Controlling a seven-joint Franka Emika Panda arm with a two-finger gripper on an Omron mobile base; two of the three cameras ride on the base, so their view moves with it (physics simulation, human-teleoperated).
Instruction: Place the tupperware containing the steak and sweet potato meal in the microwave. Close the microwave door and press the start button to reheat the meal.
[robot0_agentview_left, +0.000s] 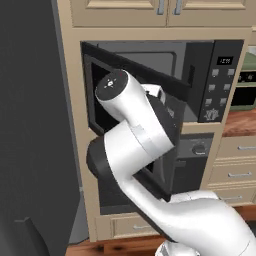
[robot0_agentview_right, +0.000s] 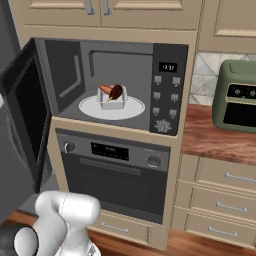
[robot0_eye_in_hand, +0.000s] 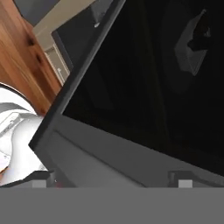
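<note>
One tupperware (robot0_agentview_right: 113, 101) sits on the white turntable plate (robot0_agentview_right: 90, 109) inside the microwave (robot0_agentview_right: 167, 90), steak (robot0_agentview_right: 116, 91) and sweet potato (robot0_agentview_right: 105, 89) aboard. My claw (robot0_eye_in_hand: 116, 180) is spread wide, hard against the half-open microwave door (robot0_eye_in_hand: 131, 100).

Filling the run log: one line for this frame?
tupperware: in microwave, steak and sweet potato inside | microwave door: open | gripper: open, at door | start: not pressed

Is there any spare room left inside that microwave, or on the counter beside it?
Inside the microwave, the tupperware fills the middle of the white turntable plate; bare grey floor borders it left and right. The wooden counter before the green appliance is bare.
</note>
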